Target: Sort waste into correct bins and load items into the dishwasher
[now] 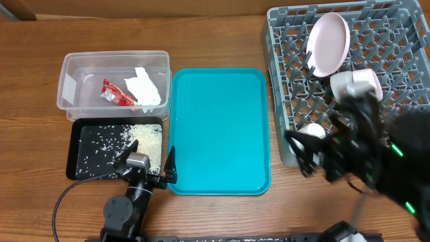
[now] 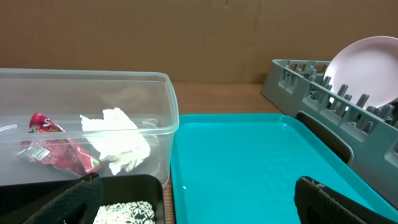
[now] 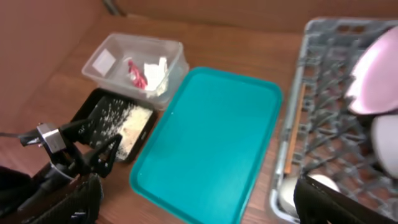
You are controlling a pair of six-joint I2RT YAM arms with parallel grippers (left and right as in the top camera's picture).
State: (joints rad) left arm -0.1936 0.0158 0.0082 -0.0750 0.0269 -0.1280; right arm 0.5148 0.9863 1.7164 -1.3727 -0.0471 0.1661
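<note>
Both my sets of jaws gape empty. I reckon sauce packet (image 1: 116, 94) and napkin (image 1: 148, 87) share the clear tub (image 1: 67, 68) as dry trash, rice (image 1: 145, 138) gets the black tray (image 1: 84, 165), and the pink plate (image 1: 328, 44) stands between dish rack (image 1: 403, 40) pegs to drain.

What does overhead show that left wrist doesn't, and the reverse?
Only overhead: the right arm over the grey rack's near side, a small white cup there, and most of the rice in the black tray. Only left wrist: more than a strip of the brown backdrop. Both: red packet and napkin in the clear tub, teal tray, pink plate.
</note>
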